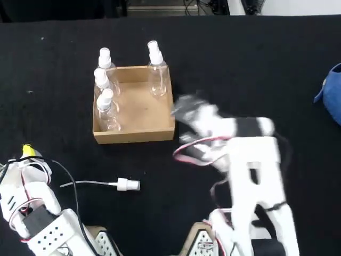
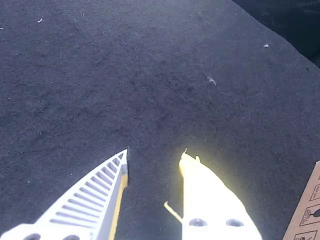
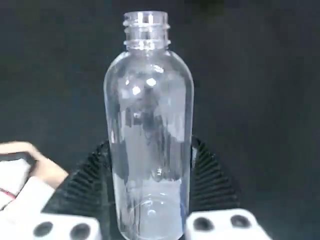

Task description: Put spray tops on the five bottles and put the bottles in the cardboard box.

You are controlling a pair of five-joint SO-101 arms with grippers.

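Right hand [image 3: 150,150] grips 1 bare-necked bottle [image 3: 149,95]; left hand [image 2: 152,162] stands shut; cardboard box [image 2: 306,210] print illegible.

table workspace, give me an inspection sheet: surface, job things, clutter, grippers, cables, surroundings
surface: black cloth, a few lint specks
job's things: cardboard box holds four bottles, upright, spray tops on; fifth bottle has no top; loose spray top lies on the cloth in front of the box
clutter: blue object at the table's edge
grippers: left gripper shut above bare cloth; right gripper shut on the fifth bottle
cables: wires loop along the arm beside the box
surroundings: dark floor past the far edge, details unclear
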